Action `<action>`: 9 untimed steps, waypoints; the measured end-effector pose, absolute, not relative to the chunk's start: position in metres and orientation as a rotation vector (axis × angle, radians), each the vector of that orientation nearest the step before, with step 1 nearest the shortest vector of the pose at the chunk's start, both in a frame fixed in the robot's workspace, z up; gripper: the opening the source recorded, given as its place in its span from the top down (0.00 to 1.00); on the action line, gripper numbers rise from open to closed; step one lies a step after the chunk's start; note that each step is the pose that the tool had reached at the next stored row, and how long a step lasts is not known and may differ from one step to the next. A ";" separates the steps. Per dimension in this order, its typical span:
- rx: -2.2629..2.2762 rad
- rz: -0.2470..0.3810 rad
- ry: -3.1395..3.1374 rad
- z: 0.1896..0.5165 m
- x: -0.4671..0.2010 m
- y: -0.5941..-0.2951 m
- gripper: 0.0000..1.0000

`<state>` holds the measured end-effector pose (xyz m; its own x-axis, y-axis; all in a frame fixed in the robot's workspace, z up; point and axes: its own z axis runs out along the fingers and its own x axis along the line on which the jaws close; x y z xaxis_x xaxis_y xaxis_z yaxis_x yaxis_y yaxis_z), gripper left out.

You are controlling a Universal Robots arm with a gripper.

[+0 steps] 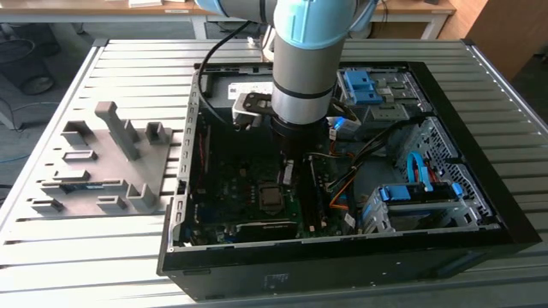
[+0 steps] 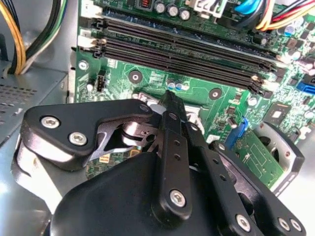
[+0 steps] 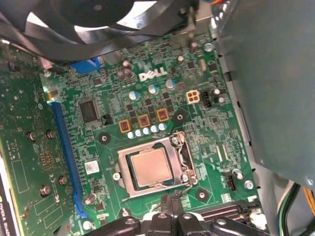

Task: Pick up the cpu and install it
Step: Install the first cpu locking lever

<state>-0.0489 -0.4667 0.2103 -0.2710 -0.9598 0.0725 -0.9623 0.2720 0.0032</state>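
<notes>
You've got the cpu (image 3: 151, 167) sitting flat inside the socket frame (image 3: 153, 167) on the green motherboard (image 3: 147, 123), just ahead of your gripper (image 3: 170, 216), whose dark fingertips (image 3: 165, 204) sit close together near the frame's edge. Farther out, a fan (image 3: 98, 19) looms over the board.

Lit by daylight in the exterior view, falling bright across the slatted metal table (image 1: 479, 83) — yet leaving the open computer case (image 1: 342, 256) interior dim, with the motherboard (image 1: 256, 186) sunk in shadow beneath the robot arm (image 1: 304, 70). Glare blown white along the RAM slots (image 2: 187, 49) in the second wrist view. Softly out of focus up close — the black gripper (image 2: 167, 105) there, and the dark fan (image 3: 98, 19) in the first wrist view. Evenly lit and sharp, the cpu (image 3: 151, 167).
</notes>
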 end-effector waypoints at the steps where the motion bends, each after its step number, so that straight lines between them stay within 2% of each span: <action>1: 1.874 0.064 -2.446 0.210 -0.049 -0.467 0.90; 9: 1.912 0.068 -2.415 0.205 -0.051 -0.469 0.90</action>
<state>-0.0506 -0.4690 0.2055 -0.2286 -0.9707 0.0744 -0.9733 0.2294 0.0027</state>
